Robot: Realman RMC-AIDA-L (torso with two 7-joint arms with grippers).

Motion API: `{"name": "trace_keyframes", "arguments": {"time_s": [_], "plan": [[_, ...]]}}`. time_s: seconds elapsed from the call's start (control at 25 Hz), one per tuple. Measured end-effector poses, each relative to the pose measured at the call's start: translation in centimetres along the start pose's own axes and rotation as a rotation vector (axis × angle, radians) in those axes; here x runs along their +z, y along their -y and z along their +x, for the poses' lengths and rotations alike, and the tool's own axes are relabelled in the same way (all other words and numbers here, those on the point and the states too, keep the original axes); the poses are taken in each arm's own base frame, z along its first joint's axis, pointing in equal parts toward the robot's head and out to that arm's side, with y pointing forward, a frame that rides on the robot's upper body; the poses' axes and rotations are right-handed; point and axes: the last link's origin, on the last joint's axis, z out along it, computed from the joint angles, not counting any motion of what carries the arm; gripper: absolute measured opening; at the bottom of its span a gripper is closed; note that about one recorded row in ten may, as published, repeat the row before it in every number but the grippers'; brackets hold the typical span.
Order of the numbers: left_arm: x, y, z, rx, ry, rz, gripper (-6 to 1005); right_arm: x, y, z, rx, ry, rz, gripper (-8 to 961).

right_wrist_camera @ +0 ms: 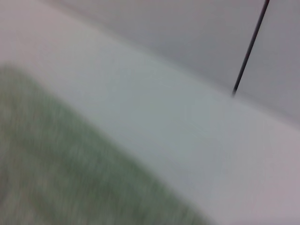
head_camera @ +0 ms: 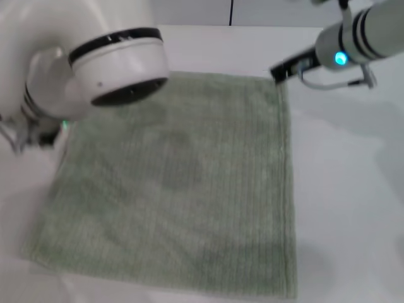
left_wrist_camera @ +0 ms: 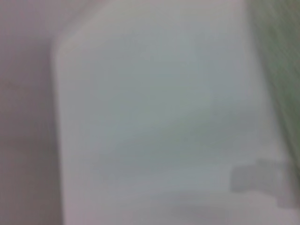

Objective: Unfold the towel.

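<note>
The pale sage-green towel [head_camera: 177,183] lies spread out flat as a rough square on the white table [head_camera: 347,189] in the head view. My right gripper [head_camera: 282,71] hovers at the towel's far right corner, just above its edge. My left gripper [head_camera: 22,136] is at the towel's far left side, mostly hidden behind my left arm [head_camera: 107,63]. The right wrist view shows a blurred part of the towel [right_wrist_camera: 56,178] beside bare table. The left wrist view shows a strip of the towel [left_wrist_camera: 281,56] along one edge.
The table's far edge meets a grey wall [head_camera: 189,11] with a thin dark vertical line [right_wrist_camera: 251,44]. Bare white table surface [left_wrist_camera: 164,117] lies to the right of and behind the towel.
</note>
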Motion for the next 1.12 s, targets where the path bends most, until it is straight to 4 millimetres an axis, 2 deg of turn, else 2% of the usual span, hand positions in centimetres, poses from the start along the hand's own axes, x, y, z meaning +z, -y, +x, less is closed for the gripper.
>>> {"name": "trace_keyframes", "arguments": {"time_s": [0.08,0.12,0.16,0.2,0.24,0.32,0.36,0.44,0.48,0.52,0.56,0.68,0.72,0.76,0.88,0.92,0.96,1.04,1.08,1.12], "plan": [[1.1,1.6,2.1,-0.006,-0.059,0.063,574,-0.5,0.3,-0.6,-0.002,0.042,0.013,-1],[1.2,1.9,2.5,-0.008,-0.070,0.077,581,-1.0,0.5,-1.1,-0.003,0.079,0.025,-1],[1.6,3.1,4.0,-0.019,-0.111,0.146,589,-2.1,1.0,-2.0,-0.001,0.157,0.048,-1],[1.6,3.1,4.0,-0.019,-0.111,0.146,596,-2.6,1.2,-2.3,0.009,0.185,0.056,-1],[1.5,4.1,5.5,-0.026,-0.160,0.216,603,-3.0,1.4,-2.5,0.018,0.207,0.061,-1],[1.4,4.2,5.8,-0.026,-0.173,0.228,618,-3.5,1.9,-2.7,0.043,0.230,0.069,-1],[1.4,4.9,7.1,-0.034,-0.209,0.277,618,-3.5,1.9,-2.7,0.043,0.230,0.069,-1],[1.4,4.9,7.1,-0.034,-0.209,0.277,618,-3.7,2.4,-2.4,0.067,0.231,0.073,-1],[1.4,5.4,8.7,-0.045,-0.237,0.303,618,-3.7,2.6,-2.1,0.081,0.228,0.074,-1],[1.1,4.7,9.8,-0.023,-0.252,0.200,618,-3.5,2.8,-1.8,0.095,0.217,0.074,-1],[1.1,4.7,9.8,-0.023,-0.252,0.200,619,-3.5,2.8,-1.8,0.095,0.217,0.074,-1],[0.6,3.3,10.6,0.038,-0.296,0.048,619,-3.4,3.0,-1.3,0.092,0.192,0.081,-1],[0.3,2.1,10.9,0.077,-0.331,-0.071,619,-3.3,3.0,-1.2,0.086,0.180,0.082,-1],[0.3,2.1,10.9,0.077,-0.331,-0.071,621,-3.3,3.0,-1.2,0.086,0.180,0.082,-1],[-0.8,0.9,11.2,0.105,-0.453,-0.290,629,-3.2,3.0,-1.2,0.083,0.174,0.082,-1],[-1.9,0.9,11.3,0.099,-0.611,-0.400,631,-3.2,3.0,-1.1,0.080,0.171,0.083,-1],[-1.9,0.9,11.3,0.099,-0.611,-0.400,632,-3.2,3.0,-1.1,0.080,0.171,0.083,-1],[-2.4,2.1,10.9,0.050,-0.796,-0.478,634,-3.1,2.9,-1.0,0.074,0.165,0.083,-1],[-2.4,3.1,10.4,-0.010,-0.930,-0.511,635,-3.0,3.0,-0.8,0.073,0.162,0.083,-1],[-2.2,5.5,9.0,-0.155,-1.178,-0.471,636,-3.0,3.0,-0.4,0.074,0.159,0.085,-1]]}}
